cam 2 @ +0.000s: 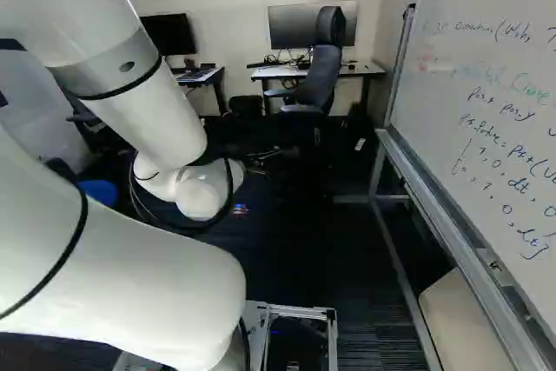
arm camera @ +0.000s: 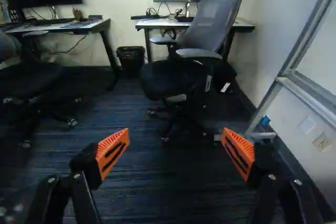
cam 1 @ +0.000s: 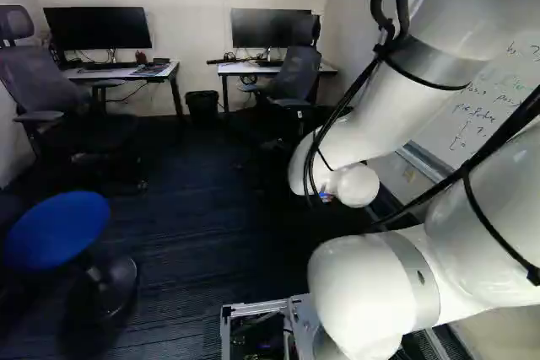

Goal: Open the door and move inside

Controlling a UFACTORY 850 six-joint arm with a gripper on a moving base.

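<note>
Door: cannot tell | fingers (arm camera: 113, 149) wide apart | bin (arm camera: 130, 60) near desk (arm camera: 151, 23), contents unclear

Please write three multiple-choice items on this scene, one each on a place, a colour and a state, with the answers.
1. Where is the bin?
A) On the stool
B) Between the two desks
C) On top of a desk

2. What colour is the stool's seat?
A) Orange
B) White
C) Blue

3. How does the gripper stand?
A) Open, holding nothing
B) Shut, holding nothing
C) Shut on the bin

Answers:
1. B: the wrist view and left base view both show it in the gap between the desks.
2. C: the left base view shows the round blue seat.
3. A: in the wrist view its fingers stand wide apart with nothing gripped.
</note>
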